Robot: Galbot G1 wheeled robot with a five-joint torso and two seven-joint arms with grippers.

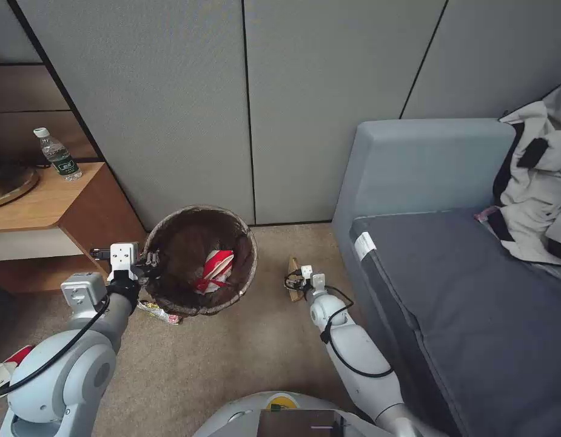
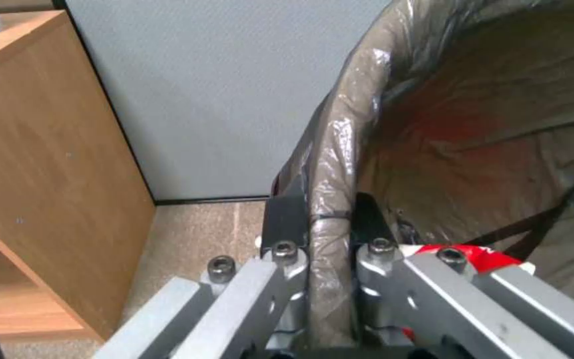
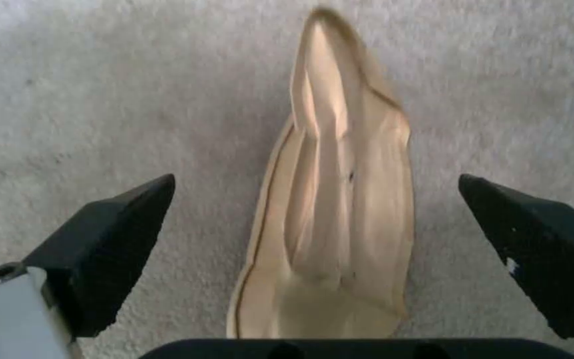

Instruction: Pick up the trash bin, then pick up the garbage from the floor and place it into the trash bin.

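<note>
- My left gripper (image 1: 151, 260) was pinched tight on the rim of the trash bin (image 1: 244, 276), one finger inside and one outside.
- The bin was on the carpet (image 1: 244, 358) by the wooden cabinet (image 1: 56, 209); a red-and-white carton (image 1: 216, 270) lay inside it.
- My right gripper (image 3: 317, 234) hung wide open over the tan paper bag (image 3: 340, 209), which lay on the carpet between its fingers, touching neither.
- A snack wrapper (image 1: 161, 313) lay just beside the bin.

A clear water bottle (image 1: 57, 155) stands upright on the wooden desk (image 1: 47, 203), beyond the left gripper (image 1: 151, 260) and off to its left. A brass-coloured dish (image 1: 7, 182) sits near the bottle (only partly in view). To the right of the right gripper (image 1: 294, 280) is a grey sofa (image 1: 450, 267), a white-and-black jacket (image 1: 538, 182) heaped at its far end. Grey wall panels (image 1: 244, 91) rise behind, and beige carpet (image 1: 231, 358) lies underneath.
</note>
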